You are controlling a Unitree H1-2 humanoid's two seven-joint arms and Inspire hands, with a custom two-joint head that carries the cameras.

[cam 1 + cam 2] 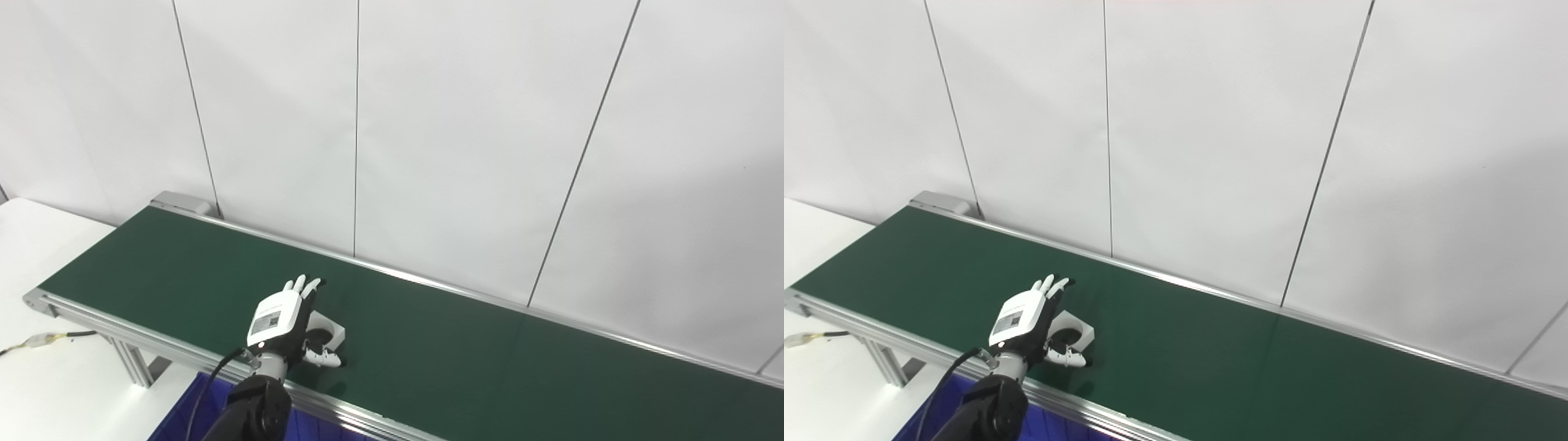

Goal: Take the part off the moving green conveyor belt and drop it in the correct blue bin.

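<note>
The green conveyor belt (429, 331) runs from ten o'clock down to four o'clock, framed by aluminium rails. Near its front rail, at about seven o'clock, the left hand (278, 324) reaches over the belt, fingers (300, 285) stretched apart, thumb low beside the white part (327, 331). The part lies flat, partly hidden behind the palm. Below, a blue bin (202, 404) peeks out. A white tabletop (49, 380) lies at eight o'clock.

My two head cameras sit side by side, looking down across the belt (429, 331) toward the wall (1213, 122); both share nearly everything.
</note>
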